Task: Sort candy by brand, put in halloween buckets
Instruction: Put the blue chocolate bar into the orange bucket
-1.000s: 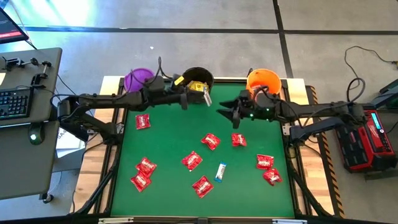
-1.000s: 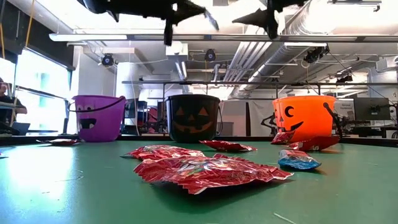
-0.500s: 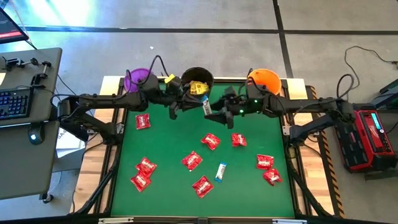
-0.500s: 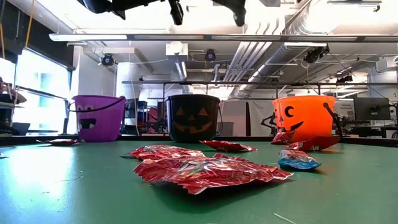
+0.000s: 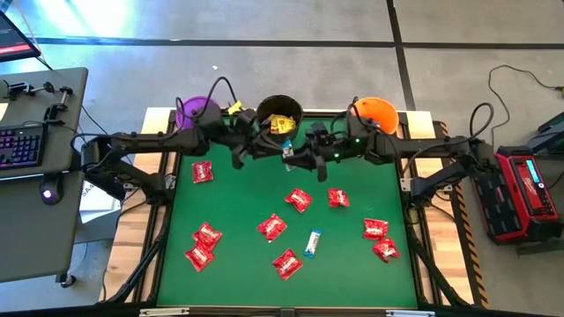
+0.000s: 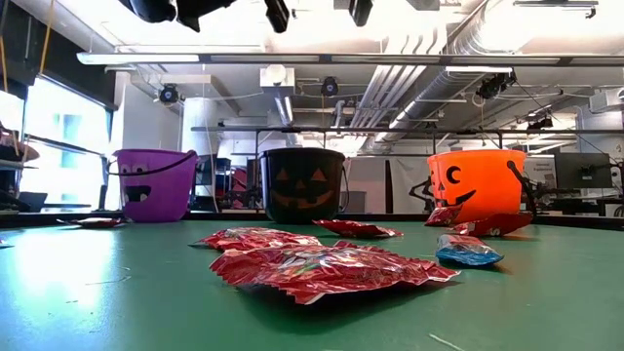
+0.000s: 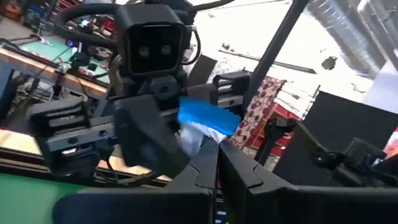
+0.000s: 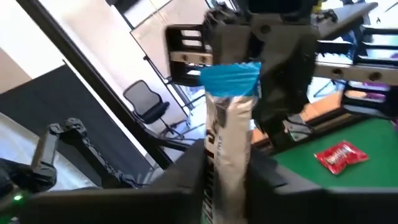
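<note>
White-and-blue bar (image 8: 227,118) now pinched by both end effectors, right end effector (image 5: 298,157) newly closed, left end effector (image 5: 278,151) still clamped.

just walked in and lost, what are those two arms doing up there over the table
They are passing a candy bar between them in mid-air, in front of the black bucket. The left gripper is shut on one end and the right gripper has its fingers around the other end. Ten candies lie on the green table, with purple and orange buckets at the back.
</note>
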### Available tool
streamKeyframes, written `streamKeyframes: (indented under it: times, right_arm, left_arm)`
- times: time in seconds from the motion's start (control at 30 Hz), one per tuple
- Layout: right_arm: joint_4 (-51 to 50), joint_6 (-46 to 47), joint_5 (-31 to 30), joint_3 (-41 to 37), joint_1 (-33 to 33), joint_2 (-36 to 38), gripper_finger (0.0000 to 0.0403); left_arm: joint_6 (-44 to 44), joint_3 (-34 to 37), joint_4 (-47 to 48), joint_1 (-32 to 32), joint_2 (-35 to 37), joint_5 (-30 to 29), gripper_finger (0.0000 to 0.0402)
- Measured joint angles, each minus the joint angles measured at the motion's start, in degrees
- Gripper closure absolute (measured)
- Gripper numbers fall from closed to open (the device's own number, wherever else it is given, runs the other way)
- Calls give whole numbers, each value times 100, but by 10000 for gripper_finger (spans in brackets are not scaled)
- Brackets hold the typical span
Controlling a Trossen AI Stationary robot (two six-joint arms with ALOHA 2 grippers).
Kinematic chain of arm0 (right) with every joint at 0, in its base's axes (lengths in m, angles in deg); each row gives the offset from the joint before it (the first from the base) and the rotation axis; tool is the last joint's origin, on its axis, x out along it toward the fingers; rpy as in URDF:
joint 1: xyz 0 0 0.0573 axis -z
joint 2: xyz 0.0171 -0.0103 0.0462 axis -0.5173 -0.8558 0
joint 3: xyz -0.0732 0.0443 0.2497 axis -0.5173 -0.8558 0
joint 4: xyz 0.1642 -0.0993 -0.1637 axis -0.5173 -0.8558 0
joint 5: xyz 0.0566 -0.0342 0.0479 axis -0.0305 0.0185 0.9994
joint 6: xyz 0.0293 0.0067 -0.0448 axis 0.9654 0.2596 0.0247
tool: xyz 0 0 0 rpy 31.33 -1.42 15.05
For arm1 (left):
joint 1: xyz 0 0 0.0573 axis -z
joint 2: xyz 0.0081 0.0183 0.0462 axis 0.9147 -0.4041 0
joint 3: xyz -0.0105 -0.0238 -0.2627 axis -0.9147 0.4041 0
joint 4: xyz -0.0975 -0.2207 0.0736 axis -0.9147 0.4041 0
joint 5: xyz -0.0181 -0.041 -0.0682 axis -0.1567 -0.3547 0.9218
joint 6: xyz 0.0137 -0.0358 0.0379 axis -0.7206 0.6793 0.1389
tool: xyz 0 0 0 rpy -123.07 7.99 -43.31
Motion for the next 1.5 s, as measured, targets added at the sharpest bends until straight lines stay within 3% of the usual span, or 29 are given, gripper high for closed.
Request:
streamKeyframes:
  times: [0.13,0.33,0.53,0.77,1.0,1.27,1.5]
  right_arm:
    - [123,-36,-3,0,1,0,393]
    - [128,-67,293,0,35,0,378]
    - [124,-171,750,0,234,2,397]
    - [78,-129,1396,-2,833,8,393]
    - [-480,-198,1563,-4,1562,116,394]
    - [-1465,-461,729,-4,2299,339,394]
    - [-3821,-587,-787,-4,3100,730,394]
  left_arm:
    - [139,0,-42,-58,7,62,401]
    - [35,0,-40,-96,7,83,393]
    - [104,0,-135,-87,7,65,344]
    - [9,2,-112,-83,22,-211,289]
    - [-477,2,125,-133,26,-616,280]
    - [-960,2,480,-284,28,-641,280]
    - [-1184,2,792,-323,28,-610,280]
